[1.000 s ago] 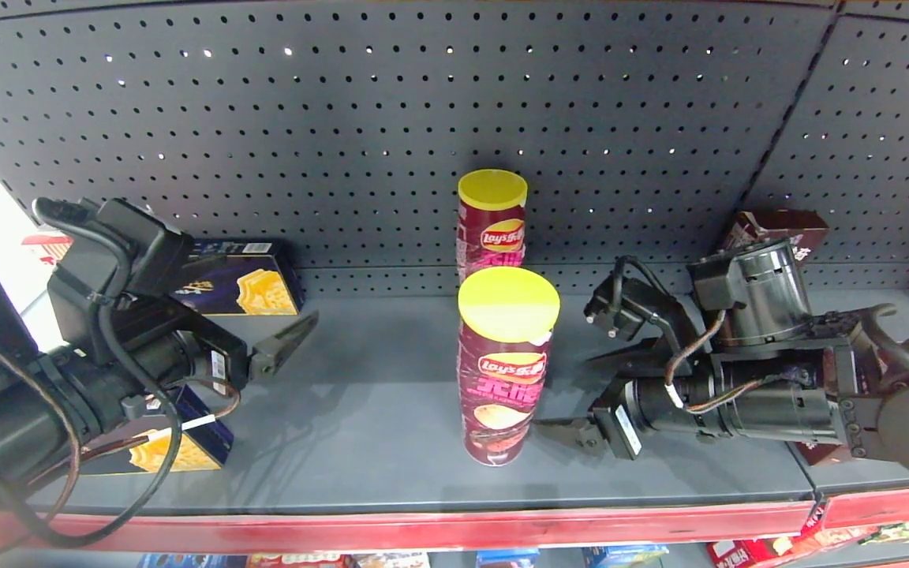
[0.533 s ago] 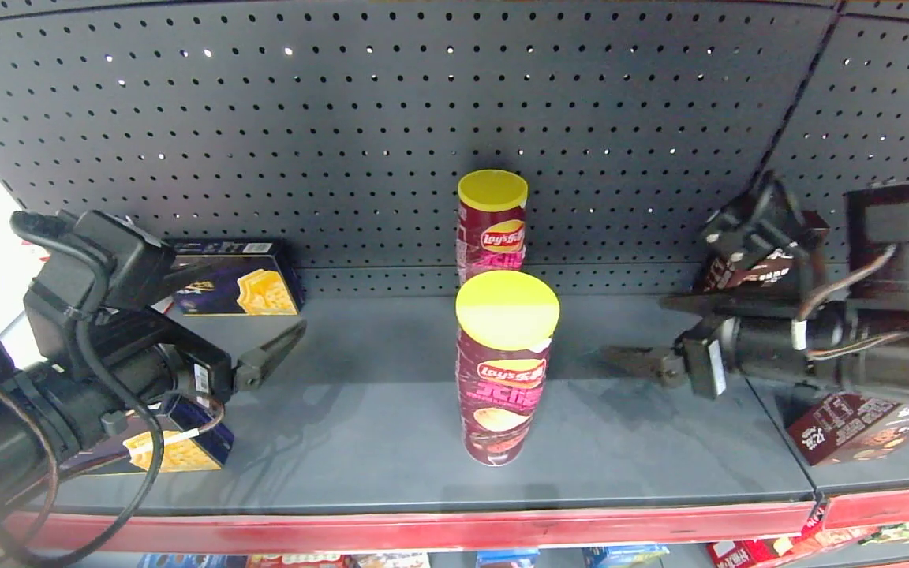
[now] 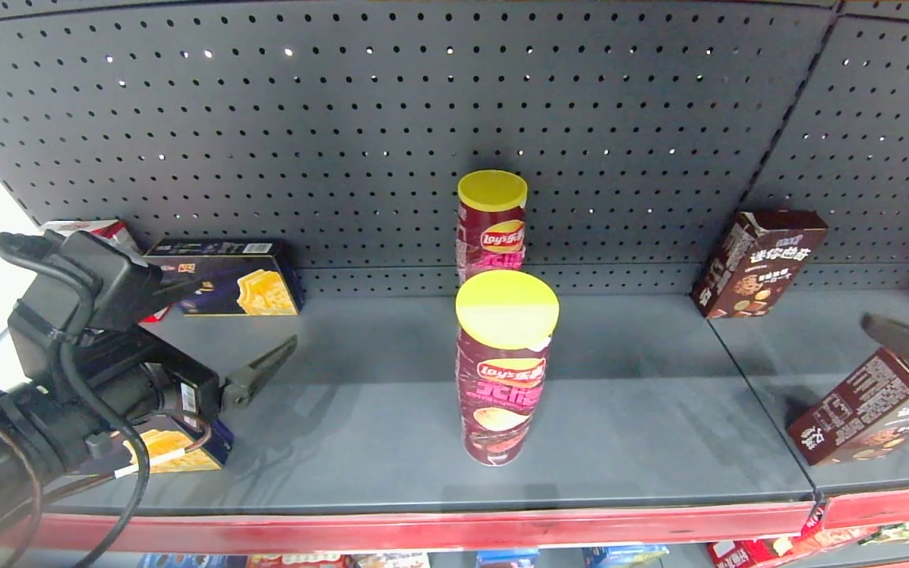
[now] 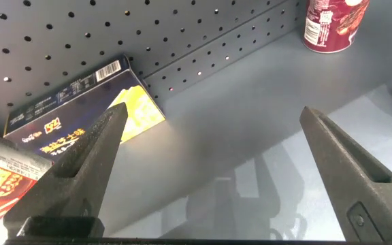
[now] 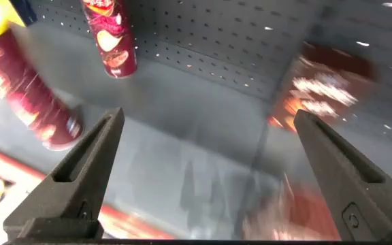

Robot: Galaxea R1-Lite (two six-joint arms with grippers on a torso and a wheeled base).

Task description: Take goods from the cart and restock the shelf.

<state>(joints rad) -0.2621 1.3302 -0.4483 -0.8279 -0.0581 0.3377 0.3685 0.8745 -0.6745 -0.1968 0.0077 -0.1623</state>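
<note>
Two maroon chip cans with yellow lids stand upright in the middle of the grey shelf (image 3: 344,426), the front can (image 3: 506,371) near the edge and the back can (image 3: 491,225) against the pegboard. My left gripper (image 3: 248,312) hangs open and empty over the shelf's left part, well left of the cans; the left wrist view shows it (image 4: 213,114) wide open, with the back can (image 4: 329,24) far off. My right gripper (image 5: 209,117) is open and empty, with the front can (image 5: 26,88) and back can (image 5: 111,34) to one side. One of its fingers (image 3: 908,343) shows at the head view's right edge.
Two dark blue cracker boxes lie at the left, one at the back (image 3: 233,276) and one at the front (image 3: 166,446) under my left arm. Two brown cookie boxes (image 3: 758,260) (image 3: 873,406) stand at the right. The shelf's front edge (image 3: 423,528) is red.
My right arm has drawn back from beside the front can and away to the right, uncovering the brown boxes. My left arm has slid slightly back and left.
</note>
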